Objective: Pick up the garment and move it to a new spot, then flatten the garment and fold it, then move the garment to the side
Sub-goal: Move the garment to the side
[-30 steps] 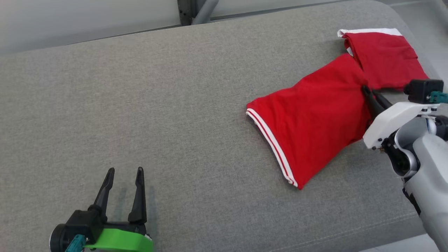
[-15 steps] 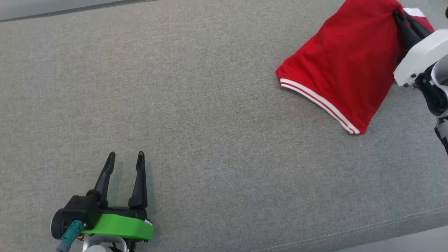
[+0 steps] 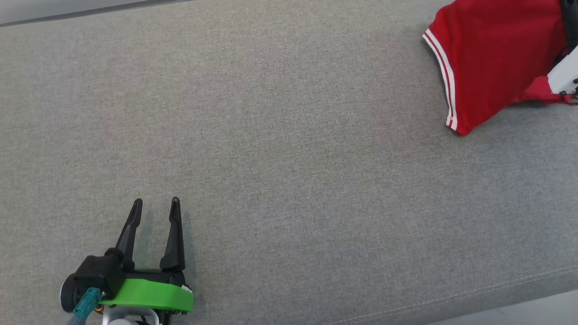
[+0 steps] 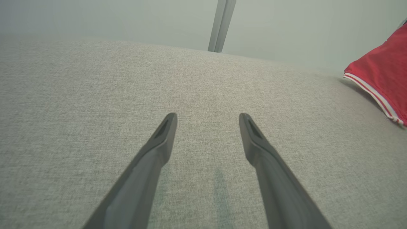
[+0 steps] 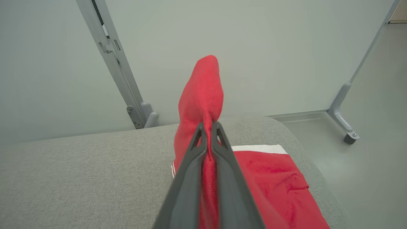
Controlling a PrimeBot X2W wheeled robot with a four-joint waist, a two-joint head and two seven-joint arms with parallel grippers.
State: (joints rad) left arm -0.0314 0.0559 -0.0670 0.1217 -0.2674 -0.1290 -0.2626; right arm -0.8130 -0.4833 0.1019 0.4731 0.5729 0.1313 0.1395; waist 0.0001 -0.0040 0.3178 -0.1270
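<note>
While our right tool (image 5: 208, 127) has its two fingers pressed together on a pinch of the red garment (image 3: 496, 58), we count all but the last step of the job as done. From the right wrist view, a peak of red cloth stands up past the fingertips, and a separate folded red garment, with its white band, lies on the grey cushion (image 3: 271, 158) below. In the head view the garment sits at the cushion's far right corner, its white-striped hem facing the middle, partly raised off the fabric as far as we can judge. Our left tool (image 3: 156, 205) hovers near the front left of the cushion, fingers spread and holding nothing, well apart from the garment. By our reckoning the grasp is made, and with the flattening and folding done, only setting the garment aside remains.
</note>
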